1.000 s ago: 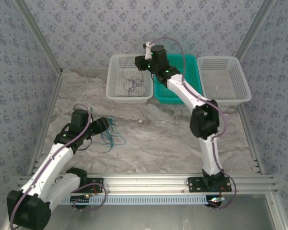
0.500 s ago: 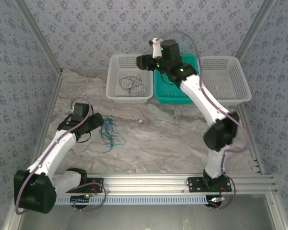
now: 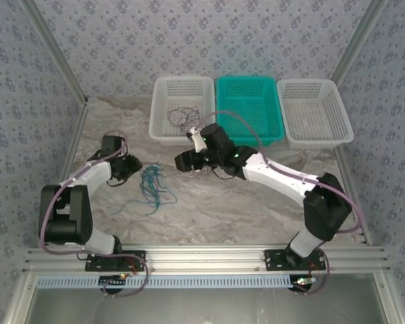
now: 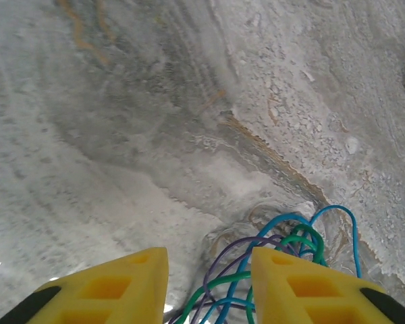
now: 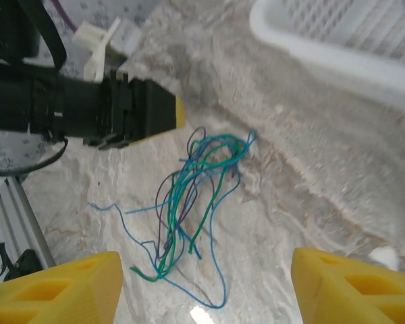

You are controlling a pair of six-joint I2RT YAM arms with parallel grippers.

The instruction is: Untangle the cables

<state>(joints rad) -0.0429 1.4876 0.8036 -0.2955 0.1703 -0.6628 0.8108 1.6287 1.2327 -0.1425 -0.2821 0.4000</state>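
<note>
Untangling in hand: blue, green and dark cables [image 3: 152, 187] lie knotted on the desk [image 3: 256, 202], the left gripper [image 4: 209, 273] with fingers parted astride the strands, the right gripper [image 5: 206, 280] with fingers spread empty nearby; next, likely pinch one strand and draw it clear.

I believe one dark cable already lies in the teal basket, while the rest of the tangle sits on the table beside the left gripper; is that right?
Not quite. The dark cable lies in the left white basket, not the teal basket, as the top external view shows. The rest of the tangle does sit on the table beside the left gripper.
</note>
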